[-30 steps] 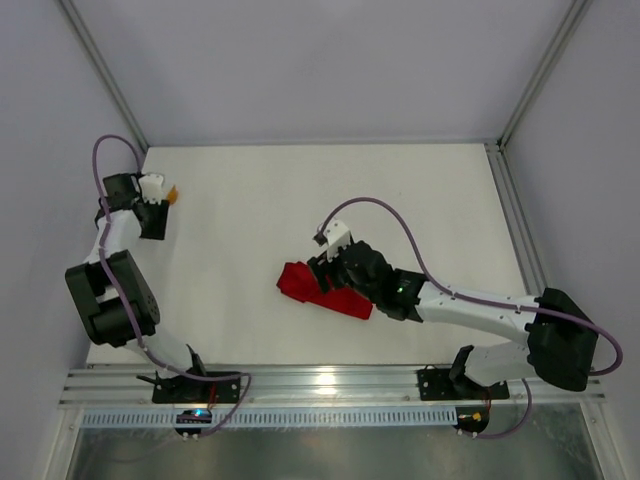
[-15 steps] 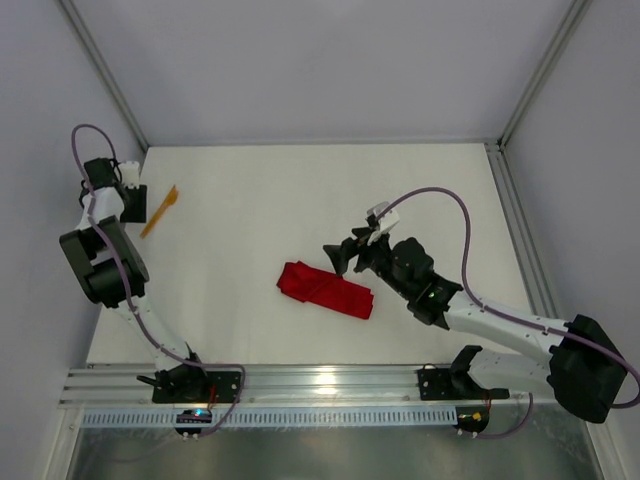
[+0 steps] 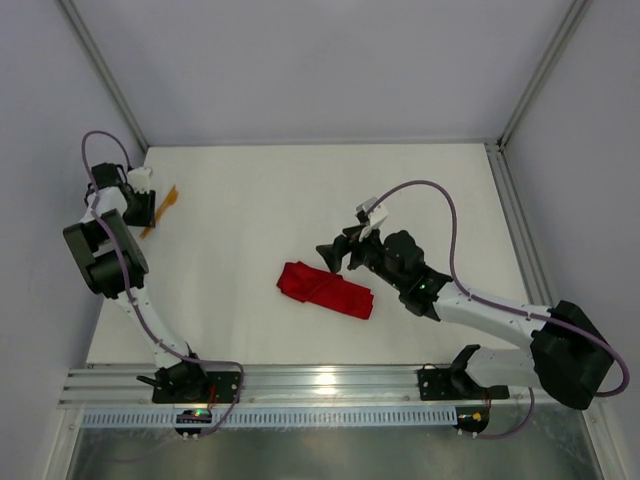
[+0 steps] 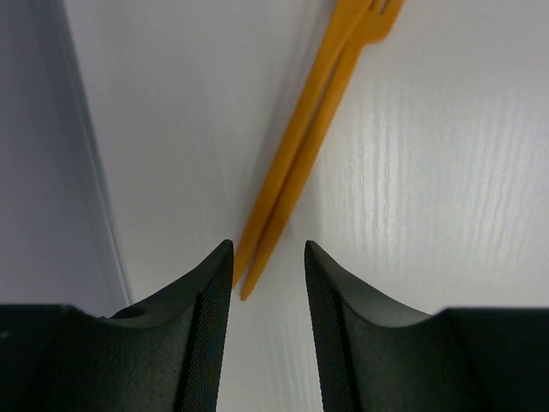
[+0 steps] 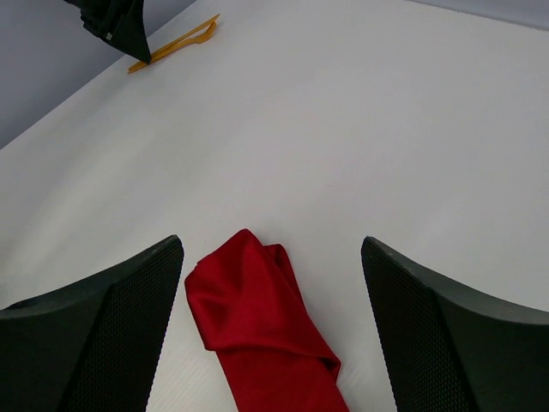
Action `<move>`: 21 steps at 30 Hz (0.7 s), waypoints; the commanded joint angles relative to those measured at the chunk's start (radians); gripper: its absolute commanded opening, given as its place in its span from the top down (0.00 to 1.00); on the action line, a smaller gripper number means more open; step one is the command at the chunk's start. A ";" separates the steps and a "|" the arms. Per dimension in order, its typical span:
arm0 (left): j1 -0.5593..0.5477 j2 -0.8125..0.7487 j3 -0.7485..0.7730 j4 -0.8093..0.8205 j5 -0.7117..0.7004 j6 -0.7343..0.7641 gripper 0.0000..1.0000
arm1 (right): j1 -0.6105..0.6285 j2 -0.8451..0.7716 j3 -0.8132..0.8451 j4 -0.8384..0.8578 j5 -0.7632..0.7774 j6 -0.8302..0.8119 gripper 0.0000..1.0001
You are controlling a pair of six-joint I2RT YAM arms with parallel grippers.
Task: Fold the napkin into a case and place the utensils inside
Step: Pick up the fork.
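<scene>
Two utensils: orange, side by side on the table, far-left corner.
Left gripper: jaws narrow but parted, handle tips between them, perhaps grazing one finger.
Napkin: bunched red strip, mid-table.
Right gripper: jaws wide, empty, over the napkin.

utensils cut off at top edge, napkin cropped at bottom edge

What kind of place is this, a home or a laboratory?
Probably a laboratory robot cell, not a home: a white table is enclosed by plain grey walls on metal posts, and the left arm and right arm are bolted to an aluminium rail.
</scene>
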 commanded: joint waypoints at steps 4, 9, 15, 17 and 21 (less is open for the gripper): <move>0.000 -0.015 -0.019 0.020 0.012 0.045 0.65 | -0.001 0.067 0.109 0.025 -0.108 0.011 0.13; 0.000 0.022 0.000 0.022 0.082 0.045 0.70 | -0.001 0.093 0.161 -0.014 -0.145 0.022 0.14; 0.002 -0.003 -0.025 0.014 0.138 0.073 0.78 | -0.001 0.099 0.159 -0.023 -0.128 0.027 0.14; 0.000 0.002 -0.025 0.009 0.150 0.076 0.79 | -0.001 0.104 0.162 -0.027 -0.130 0.027 0.14; 0.000 0.045 0.023 -0.024 0.164 0.076 0.77 | -0.001 0.101 0.163 -0.035 -0.122 0.028 0.14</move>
